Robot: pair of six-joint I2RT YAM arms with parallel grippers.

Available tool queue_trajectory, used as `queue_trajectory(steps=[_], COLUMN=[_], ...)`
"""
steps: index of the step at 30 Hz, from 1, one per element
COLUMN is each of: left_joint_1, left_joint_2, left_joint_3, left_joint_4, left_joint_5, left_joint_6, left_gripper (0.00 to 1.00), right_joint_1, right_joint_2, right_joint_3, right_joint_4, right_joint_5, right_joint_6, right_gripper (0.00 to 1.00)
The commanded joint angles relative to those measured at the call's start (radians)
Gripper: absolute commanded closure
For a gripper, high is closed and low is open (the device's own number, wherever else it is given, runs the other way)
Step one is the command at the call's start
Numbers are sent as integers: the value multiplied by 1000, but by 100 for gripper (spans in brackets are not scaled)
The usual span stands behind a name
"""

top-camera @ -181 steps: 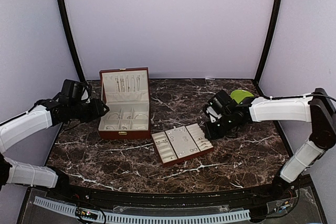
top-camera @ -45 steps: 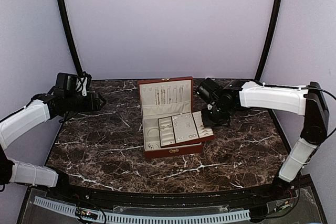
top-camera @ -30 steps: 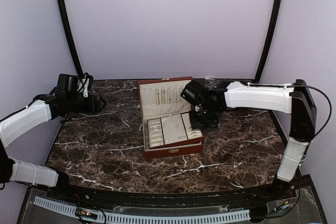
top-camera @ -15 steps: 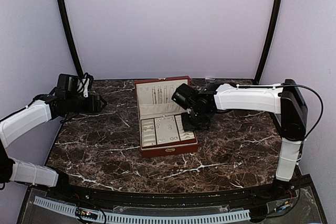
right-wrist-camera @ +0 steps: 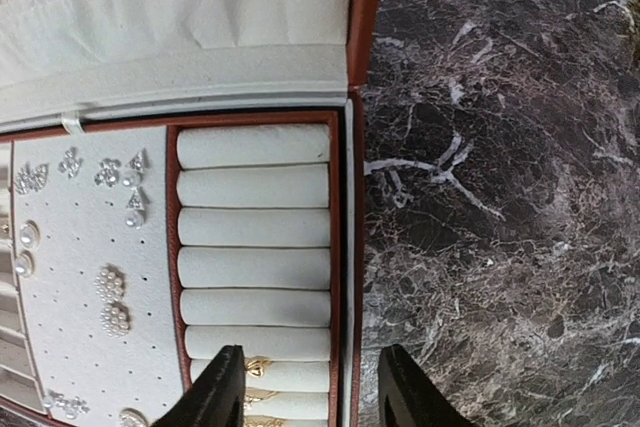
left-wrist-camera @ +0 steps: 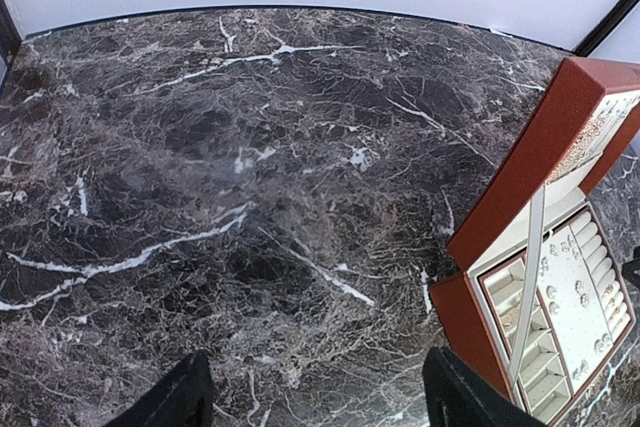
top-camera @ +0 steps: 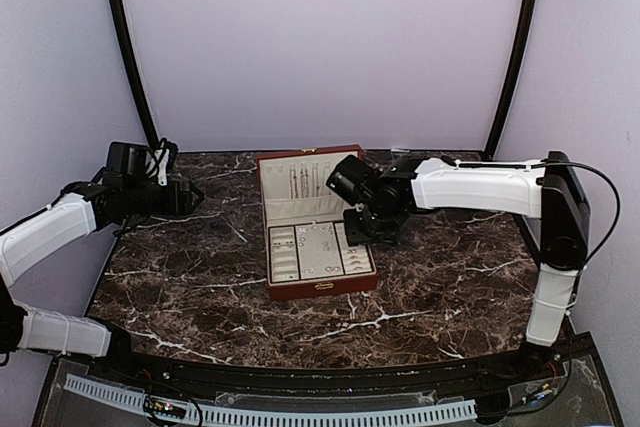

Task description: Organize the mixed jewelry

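Jewelry (right-wrist-camera: pixel 112 299) sits sorted, by the look of it: in the right wrist view, pale earrings are pinned in small clusters on the perforated panel of the cream insert tray (right-wrist-camera: pixel 255 227), and a couple of gold rings are tucked into the lowest ring rolls, with the upper rolls bare. From overhead the tray is nested inside the red-brown box (top-camera: pixel 320 285), which stands at the middle of the marble table (left-wrist-camera: pixel 200 147) with its lid (top-camera: pixel 300 179) up and thin chains hanging in a row inside it. The right gripper (right-wrist-camera: pixel 312 357) hovers low over the right end of the tray, its claw part-way apart and straddling the box's right wall with a gap on either side; nothing is pinched between its fingers. Off to the left, the left gripper (left-wrist-camera: pixel 318 367) hangs over bare marble well apart from the box, claw spread wide and holding nothing. My read is that the sorting itself is as good as finished, with each kind of piece in its own section and the tray seated in the box. What may be left is small: lifting the right arm clear and perhaps folding the lid down, if the job asks for that. Whether any tiny piece lies outside the box is too fine to judge in these views, and the compartments under the tray are hidden.
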Motion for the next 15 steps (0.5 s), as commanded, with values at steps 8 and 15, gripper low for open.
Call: queue_trajectory(steps=[8,15], left_joint_1=[5,4], left_joint_2=[-49,76], left_joint_3=[-59,34], left_joint_4=[214,456], left_joint_5=[292,503], left_joint_6=[-30,-186], left_gripper=[6,4], right_joint_1=[-43,-199], right_joint_2=[-297,-350], right_joint_3=[-138,-155], right_joint_4=[158,317], right_joint_5=[-21,-240], right_joint_6=[-152,-332], right_gripper=[4,2])
